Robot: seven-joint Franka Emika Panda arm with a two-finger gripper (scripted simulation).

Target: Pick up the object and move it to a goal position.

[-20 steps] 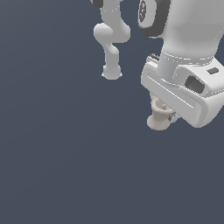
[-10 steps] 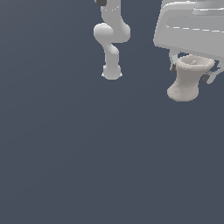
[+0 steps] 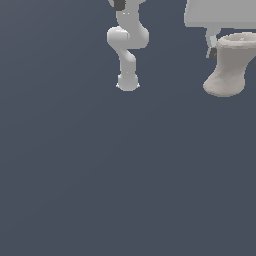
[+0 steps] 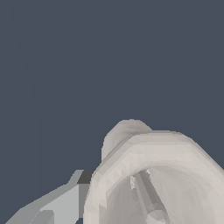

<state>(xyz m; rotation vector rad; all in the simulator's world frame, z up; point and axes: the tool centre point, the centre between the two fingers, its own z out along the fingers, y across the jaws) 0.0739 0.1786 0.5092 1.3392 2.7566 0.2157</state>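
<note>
1. Object [image 3: 229, 67]: beige cup-like piece, wide rim up, flared base down, at the upper edge on the exterior view's right, off the dark floor [image 3: 125, 175].
2. Gripper [image 3: 235, 42]: fingers clamped on the object's rim, holding it; one finger [image 3: 212, 42] shows beside the rim, hand body just above.
3. Wrist view: object's hollow rim [image 4: 153, 175] fills the lower right, a finger [image 4: 146, 197] inside the cup.
4. Arm base [image 3: 127, 82] stands well apart on the floor.

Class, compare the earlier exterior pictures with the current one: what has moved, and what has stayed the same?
The gripper carried the beige cup up and toward the exterior view's right, so both look larger and partly leave the picture. The grip on the cup held. The arm's base stayed put.
</note>
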